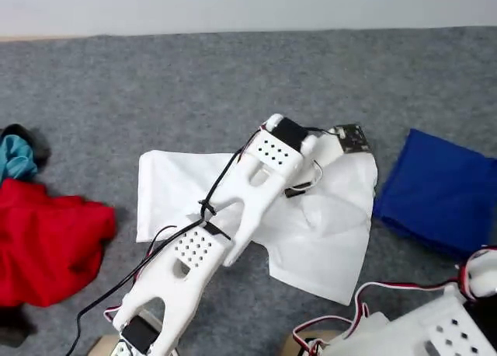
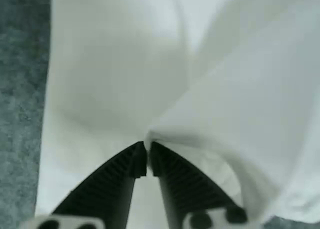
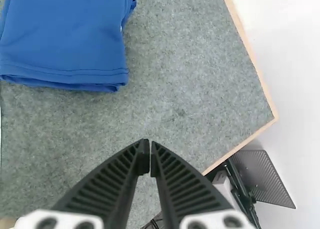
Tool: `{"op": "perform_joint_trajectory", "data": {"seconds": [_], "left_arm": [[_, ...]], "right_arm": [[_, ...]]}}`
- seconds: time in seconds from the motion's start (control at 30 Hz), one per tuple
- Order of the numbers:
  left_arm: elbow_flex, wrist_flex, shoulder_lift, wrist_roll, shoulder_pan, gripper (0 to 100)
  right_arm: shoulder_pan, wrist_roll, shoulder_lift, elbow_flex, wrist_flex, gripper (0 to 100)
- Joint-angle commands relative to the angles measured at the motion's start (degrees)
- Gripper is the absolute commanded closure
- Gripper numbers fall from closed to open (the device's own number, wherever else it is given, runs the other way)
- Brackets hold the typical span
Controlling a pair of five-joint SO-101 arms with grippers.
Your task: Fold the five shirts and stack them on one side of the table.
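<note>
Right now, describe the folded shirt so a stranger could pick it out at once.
Start at the grey mat and go to its right edge in the high view. The blue shirt lies there, just beyond the spread white shirt. It alone is folded into a neat block; the red shirt opposite is a crumpled heap.

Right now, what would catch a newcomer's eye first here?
A white shirt lies spread out in the middle, with the left arm stretched over it, jaws shut on a raised fold. A folded blue shirt sits to the far right, and a crumpled red shirt to the far left.
</note>
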Motion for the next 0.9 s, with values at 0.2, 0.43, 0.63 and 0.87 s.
{"op": "perform_joint_trajectory", "data": {"seconds": [0.2, 0.43, 0.63, 0.87], "left_arm": [[-7.1, 1.4, 0.5, -0.7, -2.6, 81], [-7.5, 1.7, -1.1, -0.5, -4.5, 81], [-2.5, 1.8, -10.6, -0.4, -3.4, 81], [17.8, 1.8, -28.0, -0.5, 1.0, 81]], "right_arm": [[-0.3, 0.2, -0.2, -0.3, 0.7, 98.0], [-0.3, 0.3, -0.7, -0.3, 0.7, 98.2], [-0.2, 0.4, -0.7, -0.3, 2.2, 98.3], [0.0, 0.4, -0.7, -0.4, 2.2, 98.3]]}}
